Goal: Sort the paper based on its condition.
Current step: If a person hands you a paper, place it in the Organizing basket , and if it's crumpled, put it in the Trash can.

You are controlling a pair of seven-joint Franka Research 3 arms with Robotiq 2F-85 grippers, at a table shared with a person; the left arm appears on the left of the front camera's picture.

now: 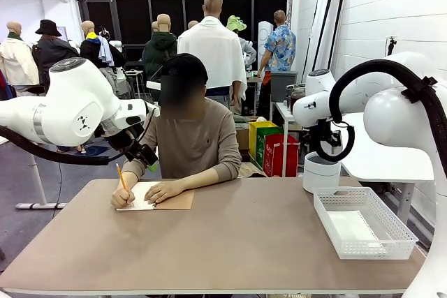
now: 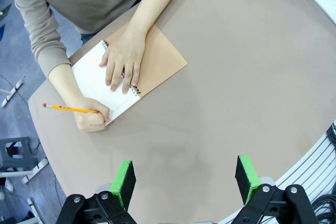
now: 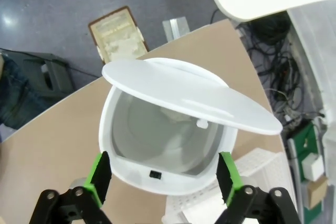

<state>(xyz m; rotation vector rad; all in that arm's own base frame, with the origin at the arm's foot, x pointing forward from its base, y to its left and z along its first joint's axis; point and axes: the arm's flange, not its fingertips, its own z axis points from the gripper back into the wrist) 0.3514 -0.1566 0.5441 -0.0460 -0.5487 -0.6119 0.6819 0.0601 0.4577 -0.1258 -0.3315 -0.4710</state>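
L+R jaws open over tan tbl (image 1: 244,242), paper (image 3: 177,121) poss. in bin (image 3: 157,181).

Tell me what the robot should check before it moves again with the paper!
1. Right gripper open and empty over the white bin: ok.
2. Left gripper open, nothing between its pads: ok.
3. Next page free to take: not ok; the person's hand lies on the notebook while the other hand writes with a pencil.
4. Basket has room: ok; one sheet lies flat in it.
5. What sits inside the bin under its tilted lid: cannot tell.
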